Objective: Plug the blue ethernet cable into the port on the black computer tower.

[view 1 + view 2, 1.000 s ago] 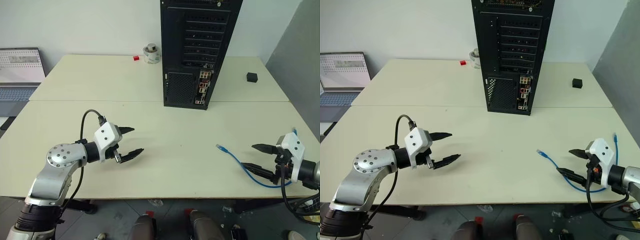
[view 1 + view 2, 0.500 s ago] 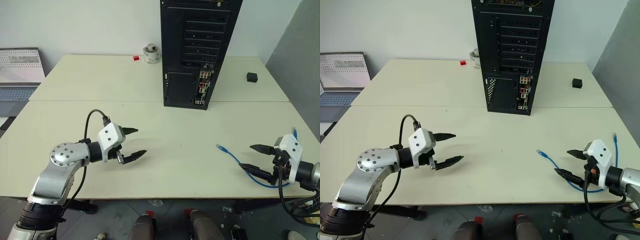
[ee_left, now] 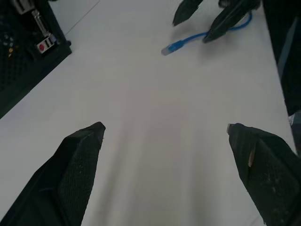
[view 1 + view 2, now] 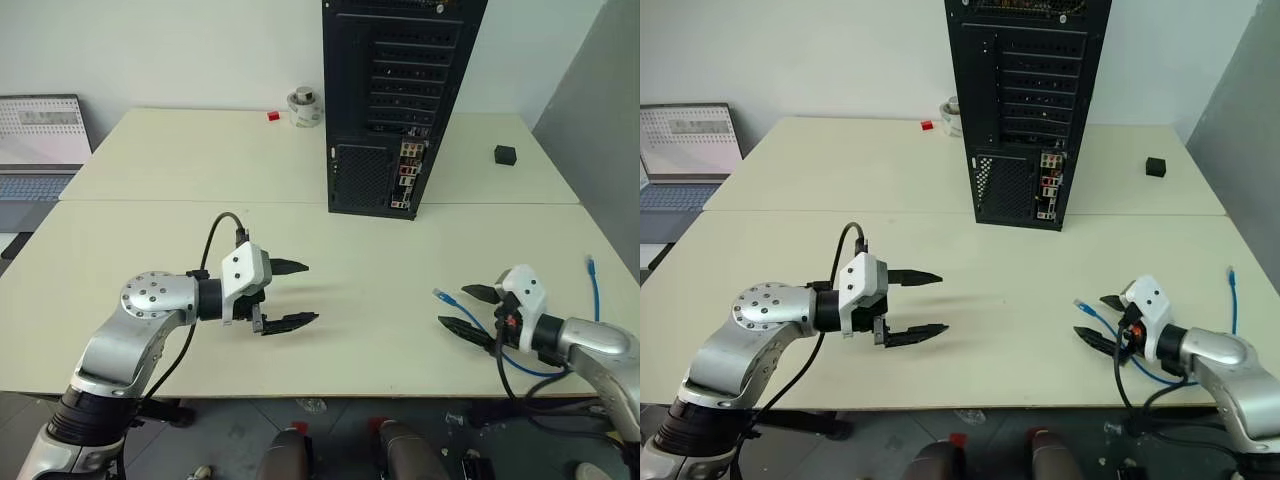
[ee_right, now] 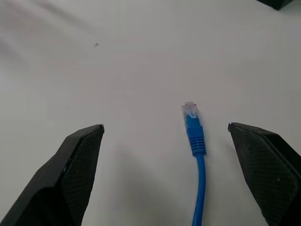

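One blue ethernet cable and one black computer tower sat on the cream table (two joined tops); both grippers, left gripper and right gripper, were spread, empty.

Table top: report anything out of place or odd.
Nothing is spilled or damaged. The thin bright-blue ethernet cable lies loose near the front right edge of the cream table, unplugged, apart from the tall black computer tower.

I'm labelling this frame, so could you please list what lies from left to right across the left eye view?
Open grey laptop → left gripper → tall black computer tower → blue ethernet cable's near plug → right gripper → small black cube.
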You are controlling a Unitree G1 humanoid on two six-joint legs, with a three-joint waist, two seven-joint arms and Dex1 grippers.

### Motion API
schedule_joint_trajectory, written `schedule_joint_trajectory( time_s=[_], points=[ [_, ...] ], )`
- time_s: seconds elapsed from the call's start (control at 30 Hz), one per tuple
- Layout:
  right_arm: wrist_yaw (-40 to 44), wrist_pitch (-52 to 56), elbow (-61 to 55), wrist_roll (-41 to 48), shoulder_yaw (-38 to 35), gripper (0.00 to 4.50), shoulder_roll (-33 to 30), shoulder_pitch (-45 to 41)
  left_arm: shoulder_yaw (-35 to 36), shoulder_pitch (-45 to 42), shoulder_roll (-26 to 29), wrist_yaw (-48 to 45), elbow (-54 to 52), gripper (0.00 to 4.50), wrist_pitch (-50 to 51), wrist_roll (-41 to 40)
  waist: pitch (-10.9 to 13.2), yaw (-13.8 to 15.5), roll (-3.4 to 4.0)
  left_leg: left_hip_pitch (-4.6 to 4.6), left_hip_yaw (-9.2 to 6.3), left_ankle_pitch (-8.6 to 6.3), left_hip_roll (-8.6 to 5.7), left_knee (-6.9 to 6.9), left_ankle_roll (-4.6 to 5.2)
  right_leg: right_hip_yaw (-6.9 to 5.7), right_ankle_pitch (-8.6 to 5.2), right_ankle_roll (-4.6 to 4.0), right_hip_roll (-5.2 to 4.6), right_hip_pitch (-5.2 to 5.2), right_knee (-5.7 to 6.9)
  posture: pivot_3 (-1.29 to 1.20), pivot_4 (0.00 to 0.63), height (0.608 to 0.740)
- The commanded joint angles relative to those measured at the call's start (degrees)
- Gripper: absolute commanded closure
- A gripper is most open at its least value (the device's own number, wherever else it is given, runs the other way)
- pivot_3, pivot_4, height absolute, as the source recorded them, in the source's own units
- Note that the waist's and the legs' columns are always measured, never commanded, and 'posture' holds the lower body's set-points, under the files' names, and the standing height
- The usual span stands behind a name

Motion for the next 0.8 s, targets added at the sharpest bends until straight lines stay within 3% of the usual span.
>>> schedule_joint_trajectory(
  time_s=[0.03, 0.13, 0.17, 0.43, 0.67, 0.7, 0.8],
  points=[
    [-0.2, -4.0, 3.9, -2.9, 0.2, 0.00, 0.5, -1.0, -0.4, -0.6, 0.6, -1.1, -1.7, 0.05, -0.4, -0.6, 0.0, 0.0, 0.00, 0.00, 0.01, 0.00, 0.00, 0.00, 0.00, 0.00, 0.00, 0.00, 0.00, 0.00, 0.00, 0.00, 0.150, 0.740],
    [0.2, -5.7, 7.1, -4.1, 0.2, 0.00, 0.8, -1.1, -0.7, -0.5, 0.8, -1.4, -1.9, 0.05, -0.6, -0.4, 0.0, 0.0, 0.00, 0.02, 0.00, 0.00, 0.01, 0.00, 0.00, 0.01, 0.00, 0.00, 0.00, 0.00, 0.02, 0.00, 0.150, 0.740],
    [0.6, -6.1, 7.6, -4.3, 0.2, 0.39, 0.8, -1.1, -0.7, -0.4, 0.9, -1.5, -1.9, 0.00, -0.7, -0.3, 0.0, 0.0, 0.00, 0.02, 0.00, 0.00, 0.02, 0.00, 0.00, 0.01, 0.00, 0.00, 0.01, 0.00, 0.02, 0.00, 0.150, 0.740],
    [2.1, -10.2, 9.5, -7.1, 1.3, 2.25, 0.4, -1.8, -1.9, -0.9, 0.7, -2.0, -0.6, 0.00, -2.3, 1.1, 0.0, 0.0, 0.00, 0.04, 0.01, 0.00, 0.02, 0.00, 0.00, 0.02, 0.00, 0.00, 0.01, 0.01, 0.02, 0.00, 0.150, 0.740],
    [3.5, -10.9, 8.4, -7.8, 1.8, 4.28, -0.2, -2.3, -3.8, -2.4, -0.4, -2.2, 1.6, 0.00, -3.7, 2.5, 0.0, 0.0, 0.00, 0.03, 0.01, 0.00, 0.01, 0.01, 0.00, 0.02, 0.00, 0.00, 0.01, 0.01, 0.03, 0.00, 0.150, 0.740],
    [3.8, -10.7, 7.4, -7.7, 1.9, 4.48, -0.4, -2.5, -4.2, -2.8, -0.8, -2.2, 2.2, 0.00, -4.0, 2.7, 0.0, 0.0, 0.00, 0.03, 0.00, 0.00, 0.01, 0.01, 0.00, 0.01, 0.00, -0.01, 0.01, 0.01, 0.03, 0.00, 0.150, 0.740],
    [4.2, -9.5, 4.9, -7.1, 2.1, 4.48, -0.2, -3.9, -5.2, -3.9, -1.8, -2.4, 3.8, 0.00, -4.3, 3.1, 0.0, 0.0, 0.00, 0.03, 0.00, 0.00, 0.00, 0.01, 0.00, 0.02, 0.00, 0.00, 0.01, 0.01, 0.03, 0.00, 0.150, 0.740]
  ],
)
